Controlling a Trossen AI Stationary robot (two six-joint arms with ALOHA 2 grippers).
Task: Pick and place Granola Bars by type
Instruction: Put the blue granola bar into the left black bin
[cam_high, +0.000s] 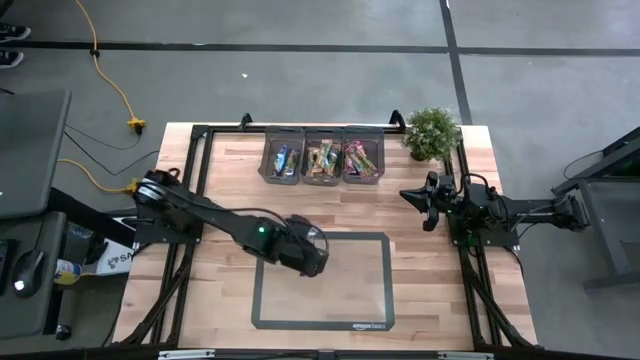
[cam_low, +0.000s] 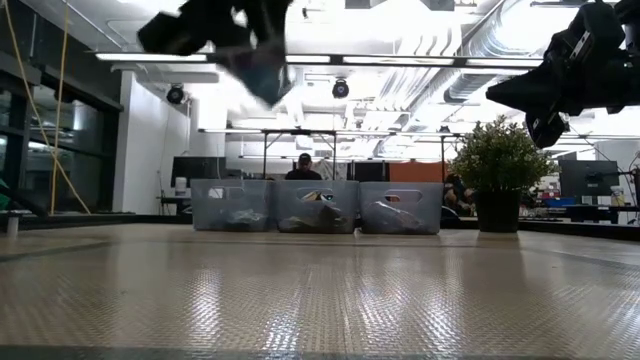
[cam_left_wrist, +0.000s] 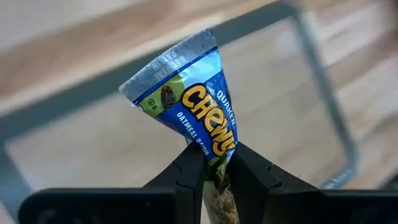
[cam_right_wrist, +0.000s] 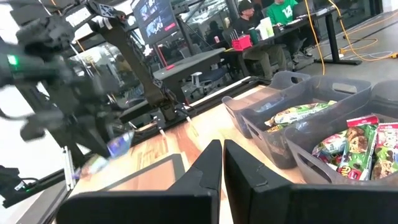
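A blue-wrapped granola bar is between the fingers of my left gripper, which is shut on it above the far left corner of the grey taped rectangle. In the low view the gripper is blurred, high over the table. More granola bars lie in three grey bins at the far edge: blue ones, green and tan ones, pink and red ones. My right gripper waits shut, level, at the table's right side. My left gripper pinches the blue bar between its two fingers, on the part of the wrapper away from its crimped end. The fingers slant down from above. The bar sticks out past the fingertips, lifted clear of the table.
A potted plant stands at the far right corner beside the bins. Black frame rails run along the table's left, right and far sides. Bare wood lies between the bins and the taped rectangle. People sit at desks in the room beyond.
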